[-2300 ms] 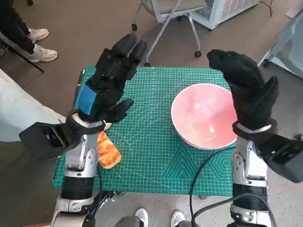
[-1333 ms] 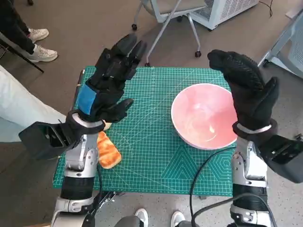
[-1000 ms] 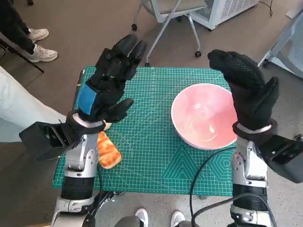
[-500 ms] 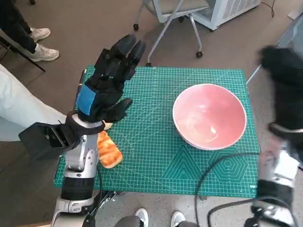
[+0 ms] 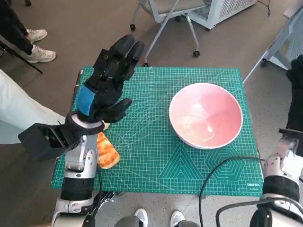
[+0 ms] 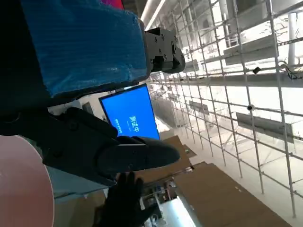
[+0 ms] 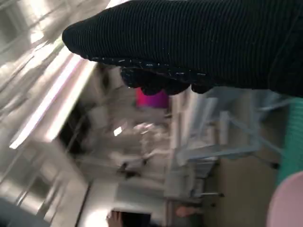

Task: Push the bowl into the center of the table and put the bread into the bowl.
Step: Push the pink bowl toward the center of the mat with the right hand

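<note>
Two hands are in play, and neither is touching anything. The left hand (image 5: 106, 80) is hovering above the far left part of the green cutting mat (image 5: 151, 156) with its fingers spread wide and nothing in them. The right hand (image 5: 297, 94) is showing only as a dark sliver at the head view's right edge, off the mat; whether its fingers are wide or curled cannot be told, though the right wrist view shows no object against the glove.

The pink bowl (image 5: 206, 115) is sitting on the right half of the mat, right of the centre and well apart from the bread (image 5: 107, 151), which is lying near the left edge, partly hidden under the left forearm.

Pushing is the step in hand. It would go best with the right hand coming in low against the bowl's outer right wall, flat and near the base, and sliding it leftward slowly so the rim is not tipping.

A black cable (image 5: 222, 170) is looping over the near right corner of the mat. A chair base (image 5: 163, 23) is standing beyond the table, and a person's shoes (image 5: 38, 45) are showing at the far left.
</note>
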